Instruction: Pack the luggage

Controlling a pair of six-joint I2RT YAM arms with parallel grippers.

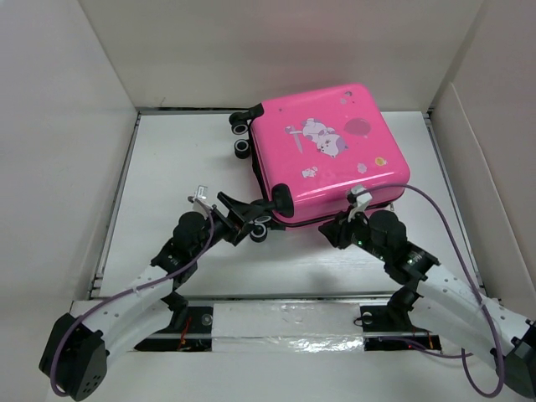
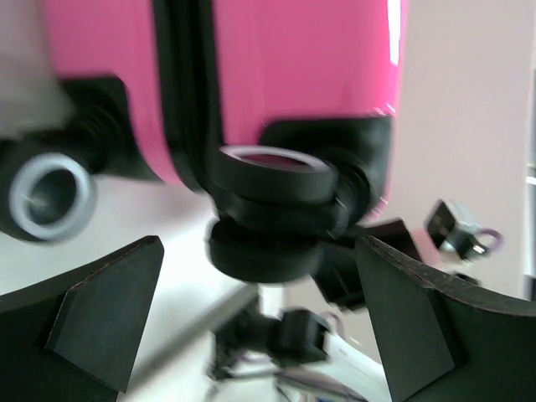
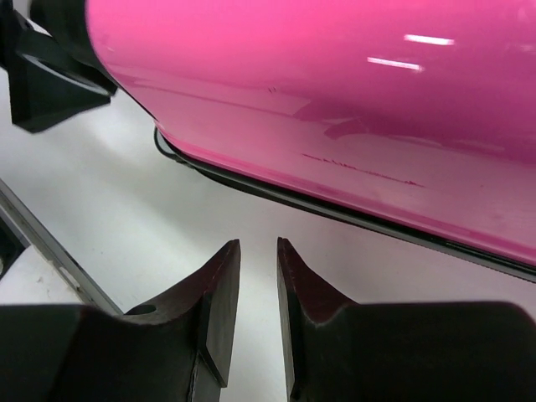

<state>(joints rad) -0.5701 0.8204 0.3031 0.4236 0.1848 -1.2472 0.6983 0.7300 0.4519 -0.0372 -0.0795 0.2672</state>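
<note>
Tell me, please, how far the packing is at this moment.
Done, it seems: the suitcase lies flat with both shells together, and nothing loose shows beside it. In hand: the left gripper, wide open, is at a near wheel. The right gripper, jaws narrowly apart and empty, faces the seam. Left: perhaps the zip. Whether it is closed, I cannot tell.

White table (image 1: pixel 167 167) walled by white panels (image 1: pixel 276 50), pink luggage (image 1: pixel 331 155) lying closed and flat toward the far right, wheels (image 1: pixel 243 147) on its left side.
</note>
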